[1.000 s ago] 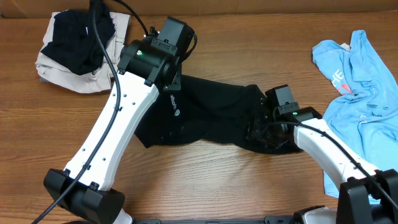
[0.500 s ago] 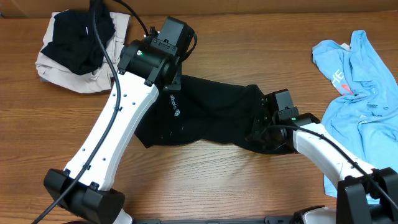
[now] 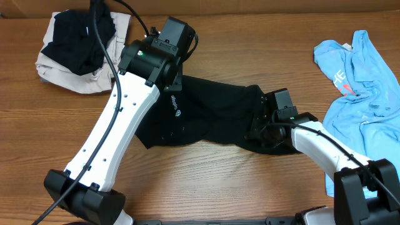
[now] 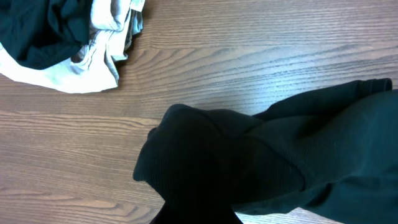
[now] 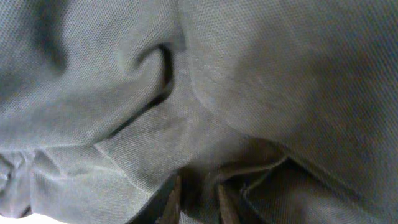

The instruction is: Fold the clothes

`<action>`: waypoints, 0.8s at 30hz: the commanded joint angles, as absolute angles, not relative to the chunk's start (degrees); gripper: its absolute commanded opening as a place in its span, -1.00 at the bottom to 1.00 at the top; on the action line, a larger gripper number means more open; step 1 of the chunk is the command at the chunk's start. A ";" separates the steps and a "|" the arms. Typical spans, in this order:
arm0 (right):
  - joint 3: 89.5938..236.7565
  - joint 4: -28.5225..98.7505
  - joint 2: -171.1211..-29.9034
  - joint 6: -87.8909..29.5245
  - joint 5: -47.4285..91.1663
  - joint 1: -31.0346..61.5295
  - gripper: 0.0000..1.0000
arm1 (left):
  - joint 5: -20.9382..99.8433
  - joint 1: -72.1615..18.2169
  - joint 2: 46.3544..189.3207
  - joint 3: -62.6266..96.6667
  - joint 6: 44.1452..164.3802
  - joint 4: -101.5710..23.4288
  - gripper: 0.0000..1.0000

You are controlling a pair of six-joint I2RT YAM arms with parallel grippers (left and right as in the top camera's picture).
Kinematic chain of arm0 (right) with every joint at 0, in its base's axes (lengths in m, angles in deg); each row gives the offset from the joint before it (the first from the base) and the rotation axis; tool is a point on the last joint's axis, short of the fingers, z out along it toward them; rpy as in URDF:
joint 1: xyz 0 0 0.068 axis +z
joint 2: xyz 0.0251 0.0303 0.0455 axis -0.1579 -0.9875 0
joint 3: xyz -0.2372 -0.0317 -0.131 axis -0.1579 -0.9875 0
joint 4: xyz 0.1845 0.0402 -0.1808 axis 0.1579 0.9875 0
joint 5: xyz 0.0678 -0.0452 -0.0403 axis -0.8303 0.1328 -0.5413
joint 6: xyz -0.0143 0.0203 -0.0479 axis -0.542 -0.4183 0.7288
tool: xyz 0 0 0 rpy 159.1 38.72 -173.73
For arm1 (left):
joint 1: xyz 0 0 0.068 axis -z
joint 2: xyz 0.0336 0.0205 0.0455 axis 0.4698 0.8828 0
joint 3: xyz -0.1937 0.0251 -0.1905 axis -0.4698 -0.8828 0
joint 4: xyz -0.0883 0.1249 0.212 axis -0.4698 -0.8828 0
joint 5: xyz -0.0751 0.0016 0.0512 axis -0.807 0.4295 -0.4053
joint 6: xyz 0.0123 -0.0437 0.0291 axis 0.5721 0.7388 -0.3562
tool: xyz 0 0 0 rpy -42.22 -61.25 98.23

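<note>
Left gripper is hiding its fingers under its own housing overhead and under bunched cloth in the wrist view; it is sitting fully closed, the black top peaking up into it; right gripper is sitting on the top's right end, fingertips standing narrow with a fold between them; everything else there is blurry dark cloth; top is lying across mid-table, white logo facing up; light-blue T-shirt is running off the right edge; beige piece is carrying a black piece at far left, well apart; wood-grain table is filling the overhead and left wrist views.
</note>
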State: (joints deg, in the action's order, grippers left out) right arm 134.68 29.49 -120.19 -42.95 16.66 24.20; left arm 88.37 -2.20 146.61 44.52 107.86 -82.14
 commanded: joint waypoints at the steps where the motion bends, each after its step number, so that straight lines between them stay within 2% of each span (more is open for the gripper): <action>1: 134.58 28.98 -120.19 -42.97 16.35 24.20 -0.87 | 89.53 -2.50 146.63 44.82 107.20 -82.38 -0.92; 7: 141.24 35.19 -117.97 -39.85 16.15 21.07 -0.92 | 92.63 -2.53 146.59 45.00 106.77 -82.40 -0.91; 13: 159.23 49.00 -112.04 -35.24 16.33 13.38 -0.92 | 90.99 -2.70 146.46 49.81 106.81 -83.74 -0.92; 24: 196.10 69.94 -106.42 -29.75 17.44 -3.69 -0.92 | 94.71 -2.98 146.44 75.42 103.84 -93.48 -0.92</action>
